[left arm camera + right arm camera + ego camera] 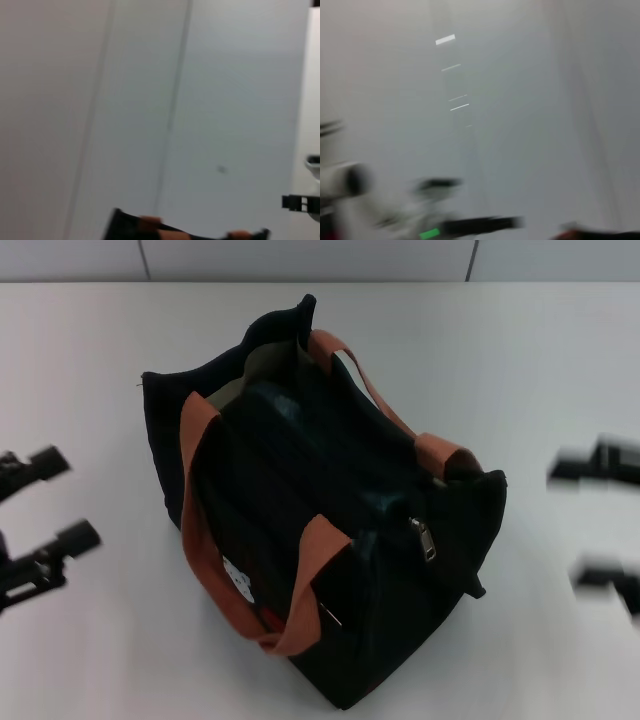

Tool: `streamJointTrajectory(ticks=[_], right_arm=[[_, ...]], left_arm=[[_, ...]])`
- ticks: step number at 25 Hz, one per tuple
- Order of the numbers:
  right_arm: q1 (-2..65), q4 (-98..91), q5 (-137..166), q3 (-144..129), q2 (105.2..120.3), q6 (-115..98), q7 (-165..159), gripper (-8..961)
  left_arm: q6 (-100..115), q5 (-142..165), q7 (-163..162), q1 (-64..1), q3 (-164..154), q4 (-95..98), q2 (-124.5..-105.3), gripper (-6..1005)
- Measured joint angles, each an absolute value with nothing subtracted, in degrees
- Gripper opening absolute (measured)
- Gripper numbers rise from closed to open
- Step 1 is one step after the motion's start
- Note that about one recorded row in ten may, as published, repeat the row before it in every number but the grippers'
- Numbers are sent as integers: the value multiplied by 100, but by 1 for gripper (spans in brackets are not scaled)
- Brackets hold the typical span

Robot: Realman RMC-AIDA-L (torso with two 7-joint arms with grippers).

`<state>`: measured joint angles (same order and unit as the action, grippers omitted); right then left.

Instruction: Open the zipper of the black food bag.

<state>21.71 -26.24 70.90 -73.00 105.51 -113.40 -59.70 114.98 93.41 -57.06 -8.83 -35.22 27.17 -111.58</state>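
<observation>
The black food bag (330, 540) sits mid-surface, one corner toward the near edge, its zipper (400, 515) along the top with the silver pull tab (423, 537) at the nearer end. A pull on the tab could drag the unbraced bag — nothing pins it. The left gripper (40, 515) hovers near the left edge, jaws wide; the right gripper (600, 520) near the right edge, jaws apart too.
</observation>
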Motion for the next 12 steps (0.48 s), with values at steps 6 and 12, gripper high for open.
streamJointTrajectory(ticks=[6, 12], right_arm=[[2293, -2943, 8280, -6671, 10807, -11854, -6026, 774], [2336, -2953, 8582, -6415, 10942, -11853, -6034, 773]], left_arm=[[11492, 9348, -5828, -1062, -4093, 2956, -11182, 822], [11495, 9351, -5938, -1138, -4108, 2970, -11186, 822]])
